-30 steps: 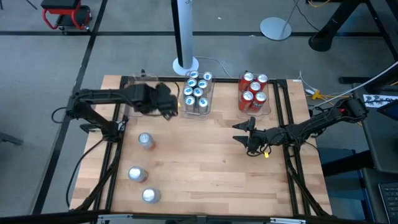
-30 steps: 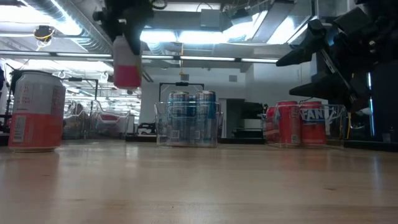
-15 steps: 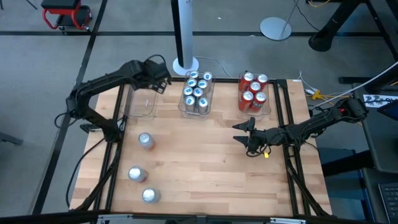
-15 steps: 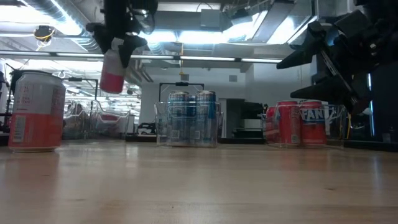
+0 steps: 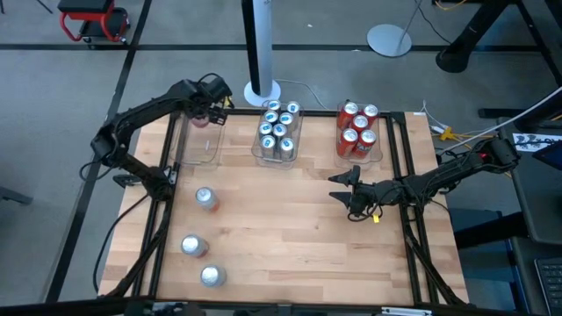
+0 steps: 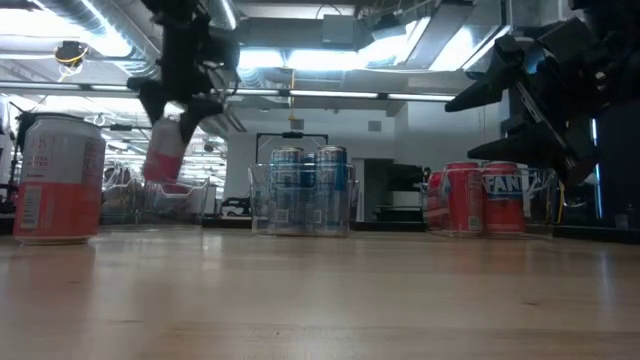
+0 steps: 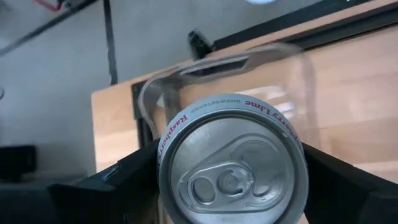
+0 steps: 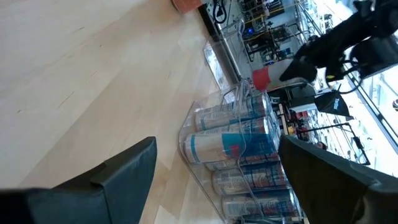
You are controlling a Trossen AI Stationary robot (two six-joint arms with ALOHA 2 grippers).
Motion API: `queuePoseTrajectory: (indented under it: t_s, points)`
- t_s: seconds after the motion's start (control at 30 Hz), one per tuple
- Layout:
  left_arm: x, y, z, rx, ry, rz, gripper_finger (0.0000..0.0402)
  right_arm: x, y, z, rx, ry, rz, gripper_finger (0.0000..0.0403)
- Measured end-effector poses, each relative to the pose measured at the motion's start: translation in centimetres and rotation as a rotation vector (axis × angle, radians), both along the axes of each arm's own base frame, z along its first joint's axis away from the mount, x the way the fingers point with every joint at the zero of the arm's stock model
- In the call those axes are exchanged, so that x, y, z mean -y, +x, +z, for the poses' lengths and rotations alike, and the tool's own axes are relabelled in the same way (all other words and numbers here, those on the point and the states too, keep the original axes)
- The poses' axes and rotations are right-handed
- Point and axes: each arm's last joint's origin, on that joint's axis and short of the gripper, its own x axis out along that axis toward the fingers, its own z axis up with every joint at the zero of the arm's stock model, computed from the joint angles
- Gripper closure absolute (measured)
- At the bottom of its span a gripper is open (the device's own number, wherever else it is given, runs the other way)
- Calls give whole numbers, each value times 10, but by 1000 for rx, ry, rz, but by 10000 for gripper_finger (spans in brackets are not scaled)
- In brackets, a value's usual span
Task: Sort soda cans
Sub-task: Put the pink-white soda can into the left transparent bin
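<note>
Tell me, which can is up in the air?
The silver-and-pink can, tilted, held by the left gripper above the empty clear bin. All the other cans stand on the table or in bins.

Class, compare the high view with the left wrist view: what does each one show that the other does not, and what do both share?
Only the high view shows the three loose cans on the table, the bin of blue cans, the bin of red cans, and the right gripper waiting with jaws open.
Only the left wrist view shows the held can's pull tab and rim lettering.
Both show the left gripper holding that can over the empty clear bin.
</note>
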Motion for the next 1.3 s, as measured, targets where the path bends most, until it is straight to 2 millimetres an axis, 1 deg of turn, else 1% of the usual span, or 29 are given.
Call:
queuePoseTrajectory:
  t_s: [0.27,0.53,0.73,0.8,0.87,1.1,1.3]
  points:
    - [-13,-11,-35,0,0,46,109,0,0,0,0,-1,0,68]
    - [-19,-28,-52,-45,-36,87,109,0,0,0,-2,-15,-2,68]
    - [-22,-33,-63,-49,-41,87,109,0,0,0,-2,-18,-11,68]
    - [-24,-35,-67,-24,-58,81,109,0,0,0,-2,-19,-10,68]
    - [-26,-36,-70,-4,-66,78,105,0,0,0,-2,-19,-11,68]
    - [-27,-37,-71,-1,-64,75,68,0,0,0,-5,-20,-10,68]
    - [-27,-37,-70,-3,-53,76,64,0,0,0,-5,-21,-10,68]
